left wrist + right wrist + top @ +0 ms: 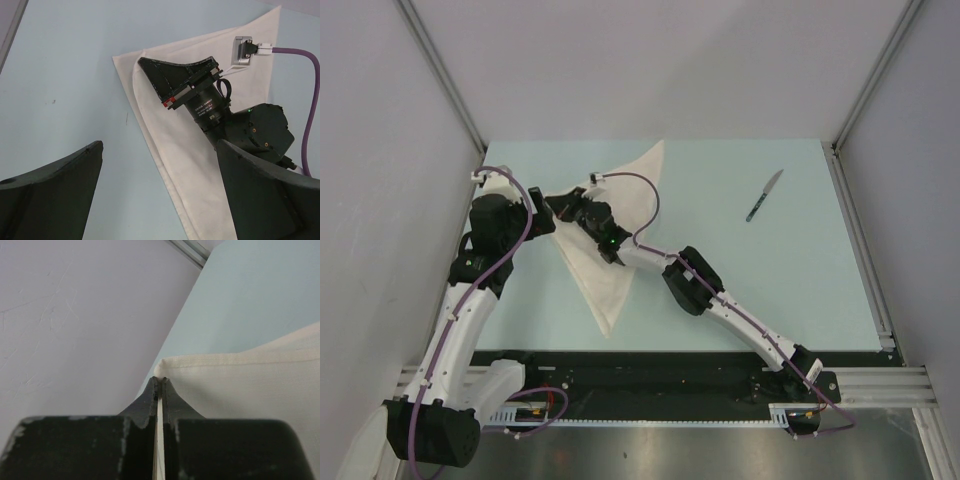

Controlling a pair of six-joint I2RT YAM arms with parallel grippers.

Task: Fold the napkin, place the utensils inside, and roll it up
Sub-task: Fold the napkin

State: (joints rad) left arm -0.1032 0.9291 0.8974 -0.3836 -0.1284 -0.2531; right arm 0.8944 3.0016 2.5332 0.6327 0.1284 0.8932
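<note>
Between the pressed-together fingers of the right gripper (159, 382) sits a thin edge of the napkin (605, 290), pinched at its corner. The cloth lies folded in a triangle on the table (800, 270), spreading back beneath that arm. The left gripper (157, 147) hovers just beside the pinched corner, fingers spread, holding nothing. The knife (764, 195) lies well off to the right gripper's right, apart from the cloth.

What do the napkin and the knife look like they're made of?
The napkin looks like woven cloth, matte cream: a stitched hem shows at its edge. The knife seems to have a pale metal blade and a dark handle, perhaps plastic; too small to tell.
</note>
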